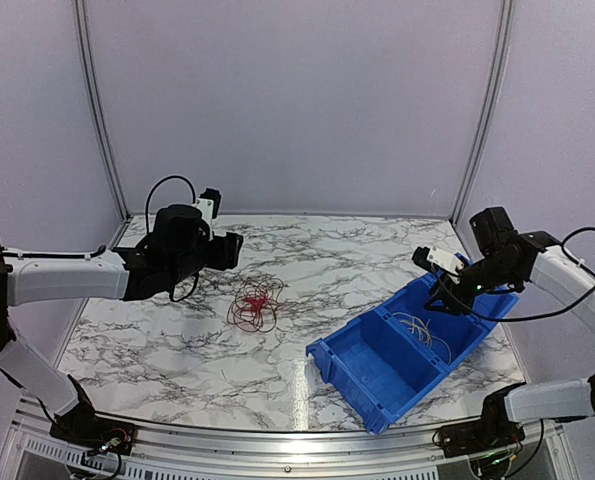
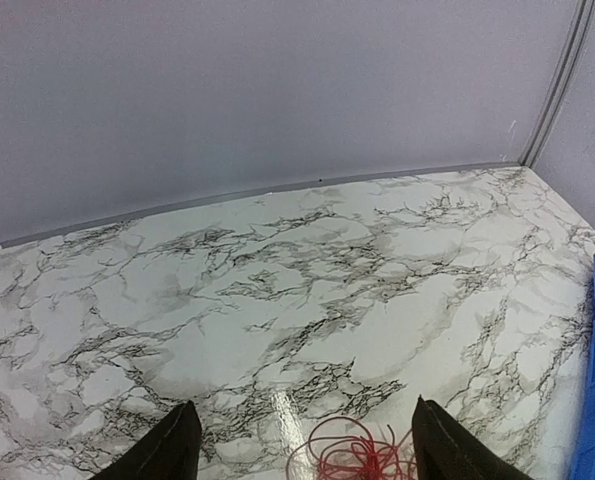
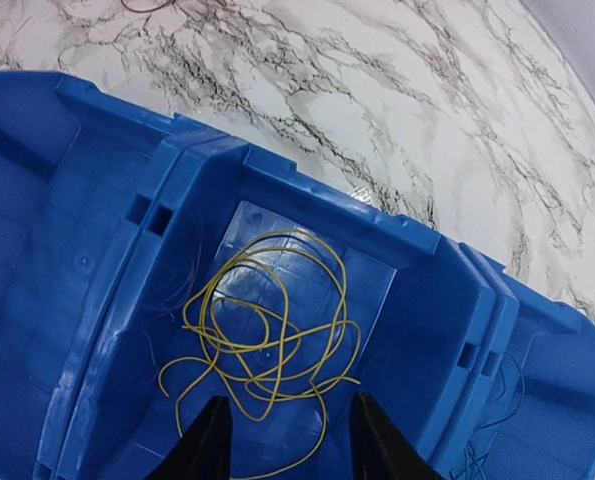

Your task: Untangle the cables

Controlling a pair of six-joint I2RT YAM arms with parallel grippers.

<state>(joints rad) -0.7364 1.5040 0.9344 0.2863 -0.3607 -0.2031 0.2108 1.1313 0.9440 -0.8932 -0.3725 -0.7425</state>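
A tangle of thin red cables (image 1: 255, 305) lies in loops on the marble table, left of centre. My left gripper (image 1: 232, 250) hovers above and to the left of it, open. In the left wrist view the red loops (image 2: 352, 458) show low between the spread fingertips (image 2: 172, 450), untouched. My right gripper (image 1: 445, 296) hangs over the blue bin (image 1: 377, 385). Its jaws (image 3: 290, 440) stand open above a loose yellow cable (image 3: 267, 340), which lies on the floor of the bin's middle compartment and looks pale from above (image 1: 422, 330).
The blue bin's rim (image 3: 307, 185) and dividers split it into three compartments. Faint thin wires lie in the right compartment (image 3: 497, 440). The table's back wall and corner posts stand close behind both arms.
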